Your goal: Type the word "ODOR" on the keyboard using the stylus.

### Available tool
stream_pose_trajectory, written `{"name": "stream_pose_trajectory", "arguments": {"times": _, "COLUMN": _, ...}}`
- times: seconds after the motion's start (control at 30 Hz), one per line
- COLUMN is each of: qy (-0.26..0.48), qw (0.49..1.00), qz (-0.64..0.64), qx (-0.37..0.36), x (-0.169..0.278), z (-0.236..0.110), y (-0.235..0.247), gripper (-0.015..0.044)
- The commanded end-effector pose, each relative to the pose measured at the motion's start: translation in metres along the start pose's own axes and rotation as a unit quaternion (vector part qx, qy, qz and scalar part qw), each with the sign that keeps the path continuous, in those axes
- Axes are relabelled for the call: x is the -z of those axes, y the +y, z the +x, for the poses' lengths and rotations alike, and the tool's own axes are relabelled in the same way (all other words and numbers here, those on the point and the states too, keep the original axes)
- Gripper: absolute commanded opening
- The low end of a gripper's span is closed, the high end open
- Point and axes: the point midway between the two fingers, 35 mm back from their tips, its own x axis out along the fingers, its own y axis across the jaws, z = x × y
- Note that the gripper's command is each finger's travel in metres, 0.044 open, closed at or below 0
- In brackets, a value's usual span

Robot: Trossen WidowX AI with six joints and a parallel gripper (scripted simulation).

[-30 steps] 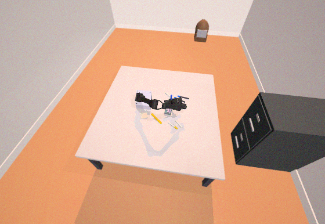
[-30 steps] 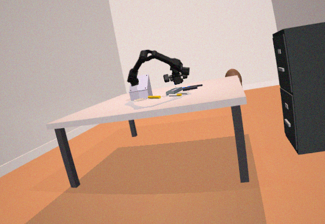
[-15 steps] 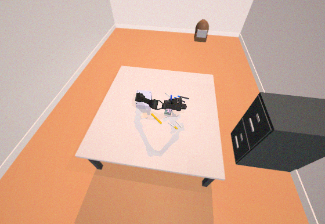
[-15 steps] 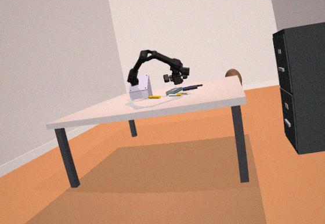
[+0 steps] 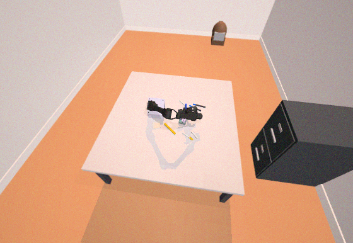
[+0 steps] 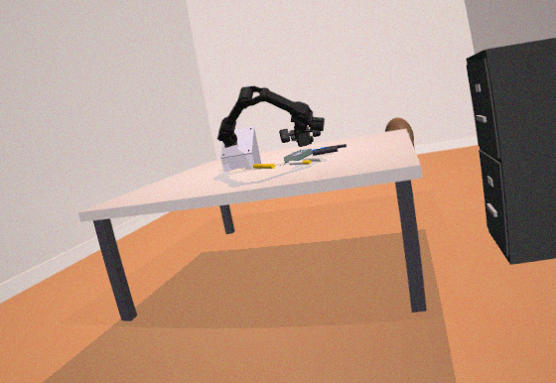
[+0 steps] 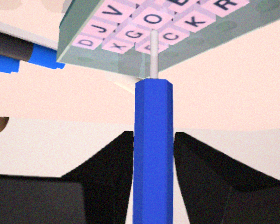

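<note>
My gripper (image 7: 153, 141) (image 5: 186, 116) (image 6: 301, 138) is shut on a blue stylus (image 7: 153, 145) with a thin white tip (image 7: 154, 52). In the wrist view the tip points at the small grey-green keyboard (image 7: 85, 47) (image 5: 182, 121) (image 6: 298, 155) with pink keys and ends just below the O key (image 7: 153, 19), over the row with G and C. Keys D, J, V, K and R also show. The tip is near the keys; I cannot tell if it touches one. The keyboard lies on the white table (image 5: 132, 150) (image 6: 357, 162) under the gripper.
A blue and black pen (image 7: 27, 55) (image 5: 196, 105) (image 6: 328, 149) lies by the keyboard. A yellow pencil (image 5: 169, 128) (image 6: 264, 166) and short white and yellow sticks (image 5: 189, 136) lie nearby. The arm's white base (image 5: 156, 106) (image 6: 240, 149) stands on the table. A black filing cabinet (image 5: 302, 143) (image 6: 516, 147) stands at right.
</note>
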Motion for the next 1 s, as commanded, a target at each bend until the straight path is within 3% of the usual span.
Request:
{"name": "stream_pose_trajectory", "arguments": {"times": 0.0, "qy": -0.002, "qw": 1.000, "qz": -0.004, "qx": 0.001, "x": -0.0015, "z": 0.0020, "y": 0.0001, "gripper": 0.0081}}
{"name": "stream_pose_trajectory", "arguments": {"times": 0.97, "qy": -0.002, "qw": 1.000, "qz": -0.004, "qx": 0.001, "x": -0.0081, "z": 0.0059, "y": 0.0001, "gripper": 0.0081}}
